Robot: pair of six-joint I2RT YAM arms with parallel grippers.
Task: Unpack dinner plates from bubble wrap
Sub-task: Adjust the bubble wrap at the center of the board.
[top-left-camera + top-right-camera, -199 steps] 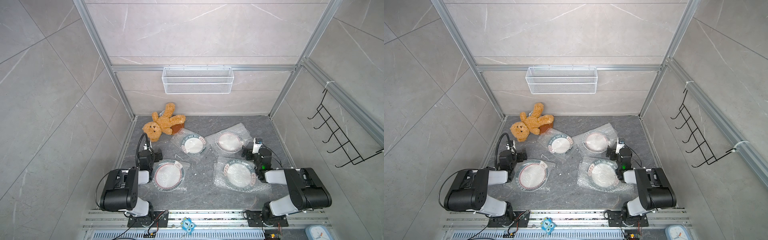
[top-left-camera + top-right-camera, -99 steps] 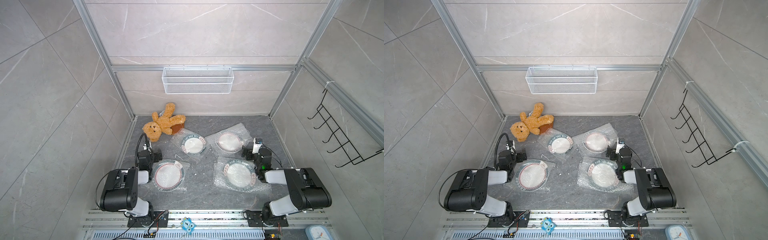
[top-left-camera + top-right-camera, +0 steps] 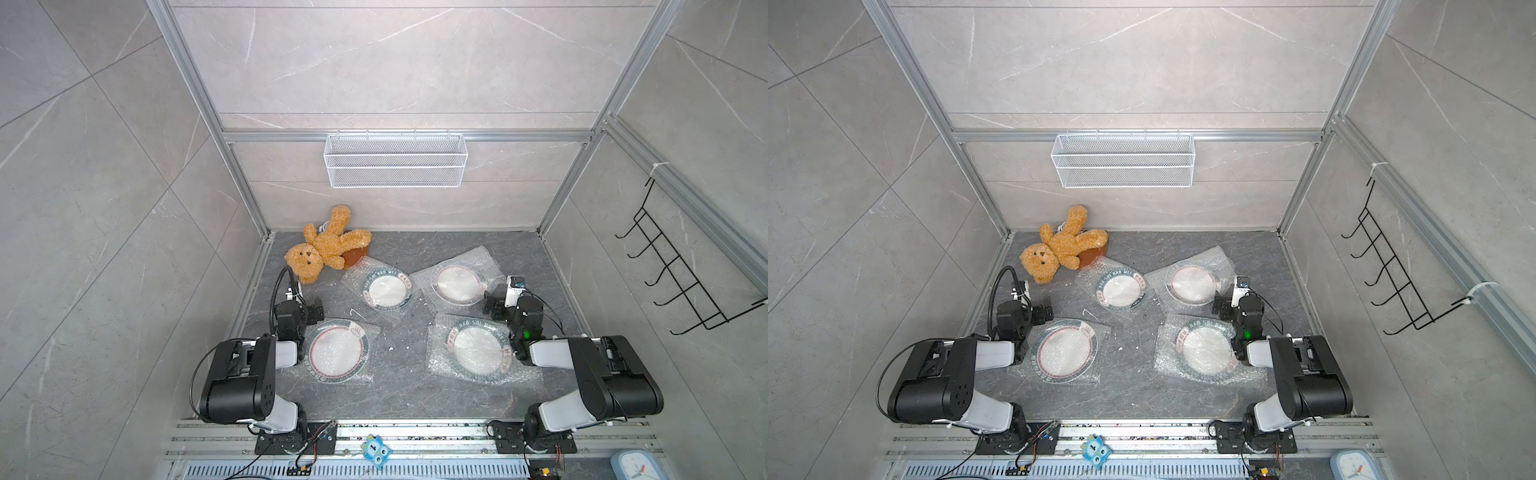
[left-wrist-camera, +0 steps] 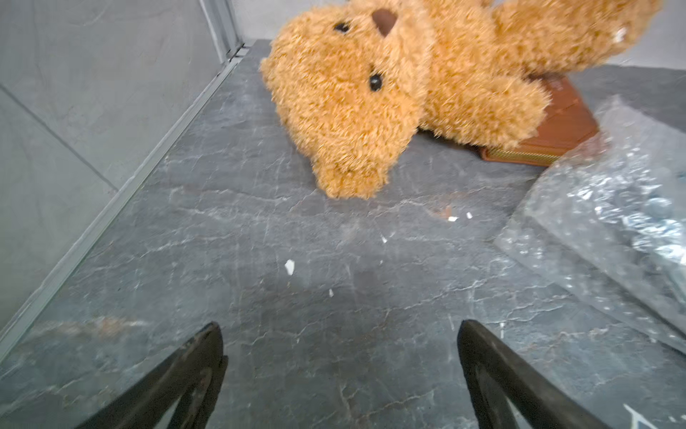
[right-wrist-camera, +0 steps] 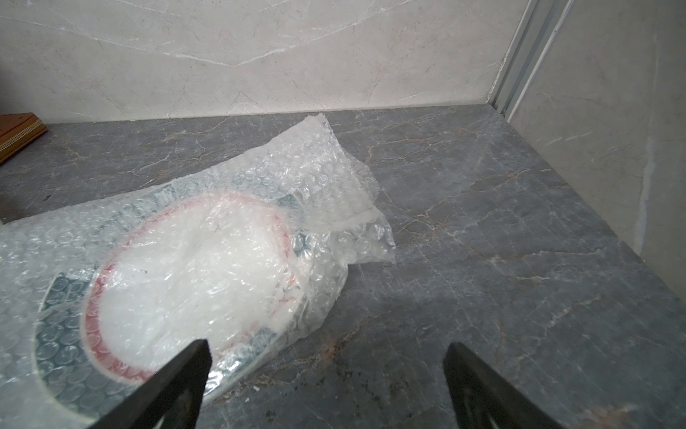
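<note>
Clerk: Nothing has moved since a second ago; arms, parcels and toy lie as before. Item one, left jaws?

Checker: Spread wide, holding nothing. Black tapered fingertips (image 4: 206,349) hang over bare counter (image 4: 260,223), dark grey stone with pale veins and a few white flecks (image 4: 289,266).

Clerk: Right jaws?

Checker: Likewise spread, holding nothing. In the right wrist view one black fingertip (image 5: 193,364) overlaps the rim of a wrapped plate; whether it touches, I cannot tell.

Clerk: Task goods?

Checker: Four dinner plates (image 3: 1065,353), round, with a white centre, dark green band and thin red ring. Each lies flat on the counter inside its own pouch of bubble wrap (image 3: 519,374), clear, crinkled and dotted with small bubbles.
- Near-left plate (image 3: 337,351): just beside the left arm (image 3: 237,374).
- Near-right plate (image 3: 478,349): beside the right arm (image 3: 602,374).
- Far-left plate (image 3: 386,289): near the toy.
- Far-right plate (image 3: 457,284): just beside the right jaws, its pouch mouth rumpled and turned toward the right wall.

Clerk: Other stock?

Checker:
- Teddy bear (image 3: 328,245): shaggy tan plush, sprawled in the far-left corner over a brown flat slab (image 3: 358,254) with a ribbed, gold-toned edge.
- Wire-mesh basket (image 3: 395,160): white, oblong, on the back wall.
- Hook rack (image 3: 681,282): black wire, on the right wall.
</note>
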